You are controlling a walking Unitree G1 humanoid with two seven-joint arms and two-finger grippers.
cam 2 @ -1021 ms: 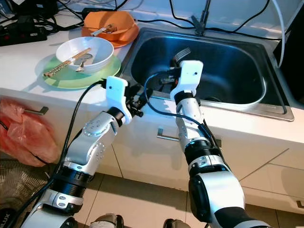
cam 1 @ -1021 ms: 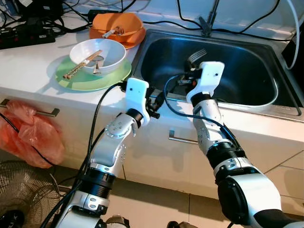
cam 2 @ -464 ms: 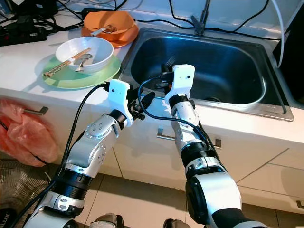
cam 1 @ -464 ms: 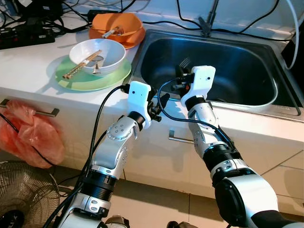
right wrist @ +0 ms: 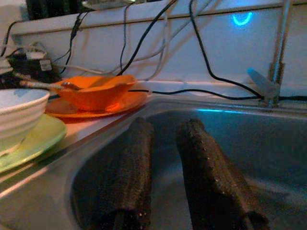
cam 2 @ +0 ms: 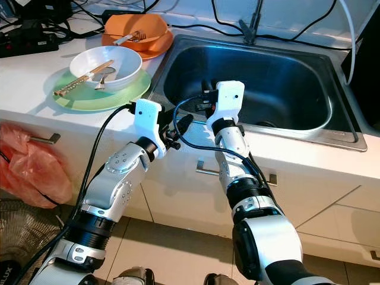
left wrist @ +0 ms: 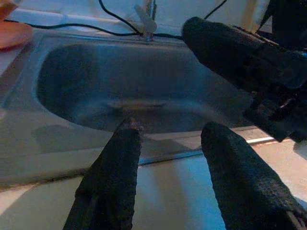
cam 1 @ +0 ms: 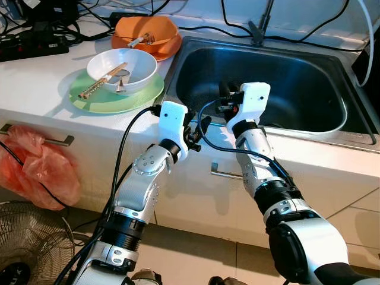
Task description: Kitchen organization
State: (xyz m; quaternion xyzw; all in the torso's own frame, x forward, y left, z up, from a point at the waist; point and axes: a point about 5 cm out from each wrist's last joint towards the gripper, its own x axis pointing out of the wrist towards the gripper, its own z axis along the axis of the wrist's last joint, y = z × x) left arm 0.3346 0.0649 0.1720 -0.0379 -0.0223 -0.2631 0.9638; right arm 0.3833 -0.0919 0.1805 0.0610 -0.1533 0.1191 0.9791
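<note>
A steel sink (cam 1: 309,133) is set in the white counter. My right gripper (cam 1: 224,95) hangs inside its near left part, open by a narrow gap with nothing between the fingers (right wrist: 136,163). A long thin utensil (left wrist: 136,104), seemingly a fork, lies on the sink floor. My left gripper (cam 1: 199,127) stands open in front of the sink's front edge, holding nothing. On the counter to the left, a white bowl (cam 1: 139,68) with chopsticks (cam 1: 104,80) sits on a green plate (cam 1: 101,102). Behind it is an orange bowl (cam 1: 160,29) holding cutlery.
A tap (cam 1: 259,29) stands behind the sink among black cables, and a power strip (cam 1: 35,44) lies at the counter's back left. A red plastic bag (cam 1: 35,172) hangs from a drawer handle. A fan (cam 1: 29,249) stands on the floor at lower left.
My right gripper has come down and to the left inside the sink. The fork that stuck up from its fingers is gone from them. My left gripper has shifted slightly right.
</note>
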